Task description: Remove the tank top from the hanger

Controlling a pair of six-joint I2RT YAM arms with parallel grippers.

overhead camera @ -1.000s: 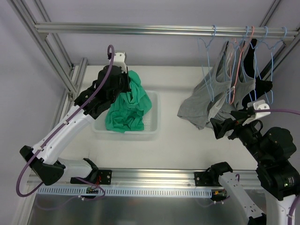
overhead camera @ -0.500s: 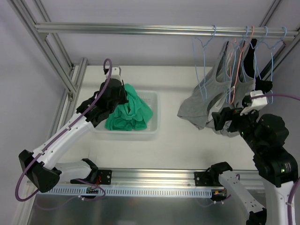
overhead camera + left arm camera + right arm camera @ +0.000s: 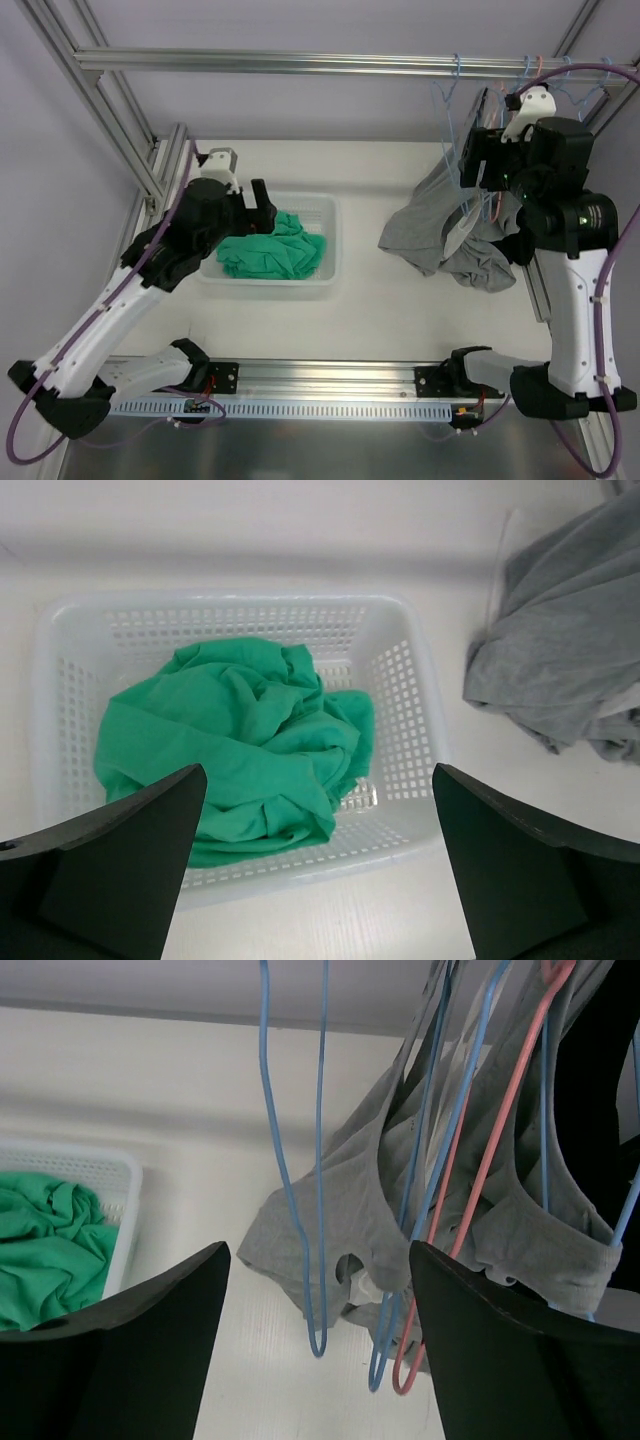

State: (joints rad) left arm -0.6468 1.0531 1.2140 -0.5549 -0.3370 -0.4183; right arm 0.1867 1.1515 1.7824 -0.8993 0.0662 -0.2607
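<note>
Risen to two o'clock, right hand [image 3: 320, 1355], wide and empty, faces the grey fabric tank top [image 3: 365, 1215]; a strap pinch looks next.

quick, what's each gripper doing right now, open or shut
left gripper: open, empty, above the green garment in the basket
right gripper: open, empty, facing the gray tank top

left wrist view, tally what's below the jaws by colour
white basket: 1
green garment: 1, lying in the basket
grey clothing heap: 1, on the table to the right of the basket; I cannot tell how many pieces are in it
total: 3
</note>
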